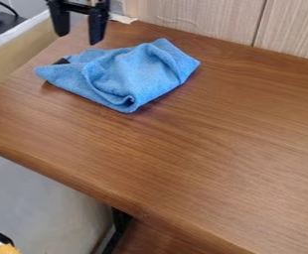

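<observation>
Hand [79,38]: fingers apart, empty, near blue cloth [140,72]. Cloth: crumpled, far left on table [209,154]. Hazard: loose folds could make a shallow pinch slip.

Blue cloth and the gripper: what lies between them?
In the camera view, a bare strip of wooden table shows between the gripper and blue cloth, with a small black piece at the cloth's edge.

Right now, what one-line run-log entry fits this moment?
gripper: open, empty, near blue cloth, no contact | cloth: crumpled on wooden table | black object: partly covered by cloth
</observation>
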